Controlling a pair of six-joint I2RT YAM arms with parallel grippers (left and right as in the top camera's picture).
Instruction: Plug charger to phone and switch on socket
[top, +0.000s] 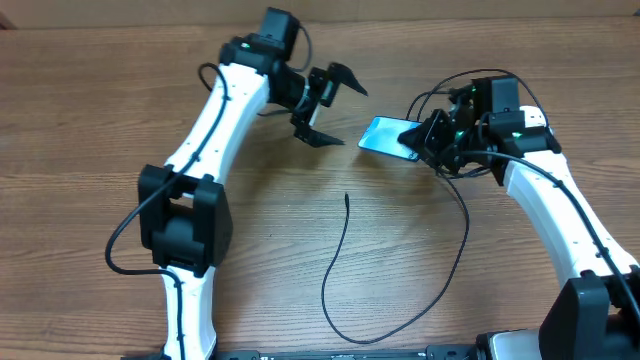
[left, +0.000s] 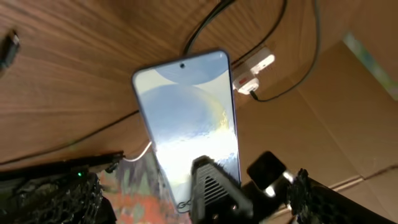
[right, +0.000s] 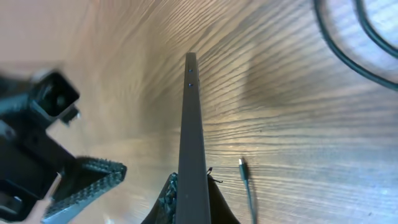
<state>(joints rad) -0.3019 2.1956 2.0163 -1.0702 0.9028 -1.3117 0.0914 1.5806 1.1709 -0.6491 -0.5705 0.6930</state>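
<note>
The phone is clamped by the right gripper, tilted above the table. The left gripper is spread wide, empty, beside it. The charger lies ungrasped; the left gripper should seemingly take the phone next.

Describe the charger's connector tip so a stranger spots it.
Look at the middle of the wooden table. A thin black cable snakes up from the near edge; its free end below the phone is the connector tip, the only loose cable end.
</note>
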